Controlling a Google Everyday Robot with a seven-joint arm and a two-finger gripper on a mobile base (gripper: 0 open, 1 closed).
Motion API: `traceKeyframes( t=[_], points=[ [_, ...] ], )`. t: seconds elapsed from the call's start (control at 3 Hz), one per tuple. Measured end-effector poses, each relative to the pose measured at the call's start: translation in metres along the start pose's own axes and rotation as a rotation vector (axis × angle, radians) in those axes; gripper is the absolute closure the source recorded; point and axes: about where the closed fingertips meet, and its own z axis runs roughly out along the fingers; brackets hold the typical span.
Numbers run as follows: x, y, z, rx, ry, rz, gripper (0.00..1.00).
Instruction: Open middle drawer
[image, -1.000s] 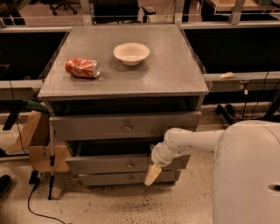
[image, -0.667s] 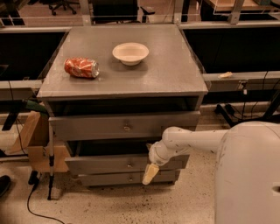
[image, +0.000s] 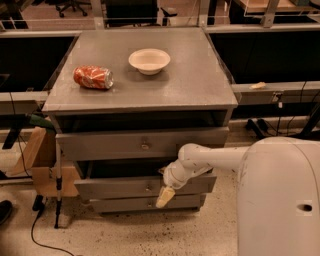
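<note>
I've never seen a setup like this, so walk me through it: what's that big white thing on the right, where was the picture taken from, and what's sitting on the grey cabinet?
The big white shape is a mobile robot's body. The white arm reaching left from it ends in a pale claw, its grasping part. There is one picture only, looking down from beside the robot; where the camera is mounted isn't known. The claw hangs in front of the middle drawer of three, just right of its small knob. It grips nothing. On the grey cabinet top lie a crushed red can and a white bowl.
</note>
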Motion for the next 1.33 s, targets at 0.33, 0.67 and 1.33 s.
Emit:
traceKeyframes(
  t=[0.33,0.67,1.33],
  points=[
    [0.0008,0.0008,0.009,-0.026,0.004,0.003,0.41],
    [-0.0005,0.0002,0.0067,-0.026,0.004,0.003,0.65],
    [-0.0025,-0.0088,0.0048,-0.026,0.004,0.004,1.0]
  ],
)
